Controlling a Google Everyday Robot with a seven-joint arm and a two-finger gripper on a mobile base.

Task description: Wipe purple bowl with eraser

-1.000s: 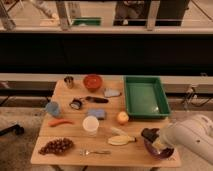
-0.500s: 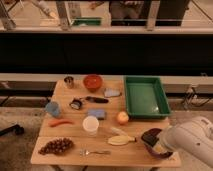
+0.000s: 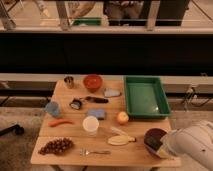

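Observation:
The purple bowl [image 3: 152, 136] sits at the front right corner of the wooden table [image 3: 75, 135]. My white arm comes in from the lower right. Its gripper [image 3: 161, 146] reaches down into the bowl's near right side, shut on a small dark piece with a paler face, the eraser [image 3: 158, 145]. The arm hides the bowl's right rim and most of the eraser.
Behind the bowl lies a green tray [image 3: 145, 112]. An apple [image 3: 122, 117], a banana [image 3: 120, 140], a white cup [image 3: 90, 124] and a blue pad [image 3: 97, 114] sit to its left. Farther off are a red bowl [image 3: 92, 81], grapes [image 3: 56, 146] and a fork [image 3: 95, 151].
The gripper has shifted a little right and to the front inside the bowl, and the bowl has nudged slightly with it. Everything else on the table has stayed put.

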